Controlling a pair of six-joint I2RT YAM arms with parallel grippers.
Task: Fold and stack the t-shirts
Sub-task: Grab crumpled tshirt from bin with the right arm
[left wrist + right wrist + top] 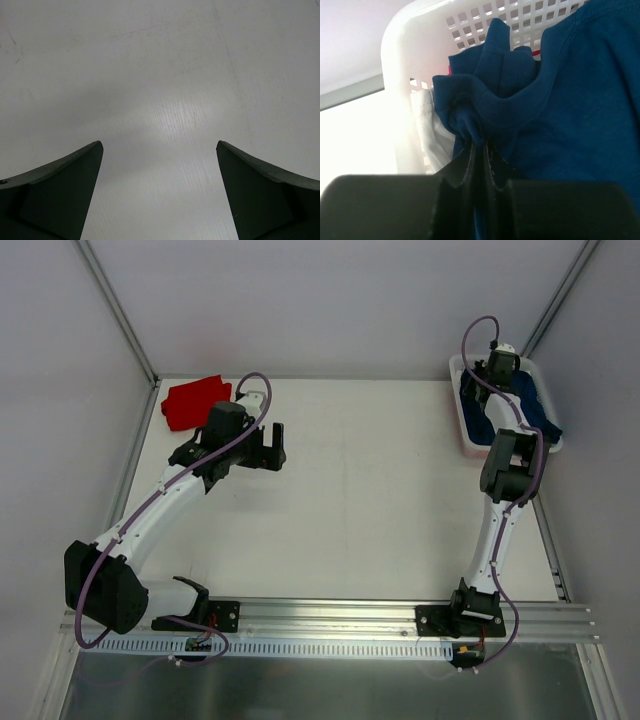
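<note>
Partly masked from above by the right arm (510,465), the navy t-shirt (570,100) sits bunched in the white basket (400,60), one fold clenched by the right tool (479,150); red t-shirt (193,400) far-left on bench (350,490), left tool (159,145) released.

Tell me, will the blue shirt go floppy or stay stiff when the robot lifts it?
Probably floppy: the navy blue cloth t-shirt bunches and folds where the right fingers pinch it. It will likely dangle and drape as it rises. A trailing part might drag on the white plastic lattice basket it lies in.
</note>
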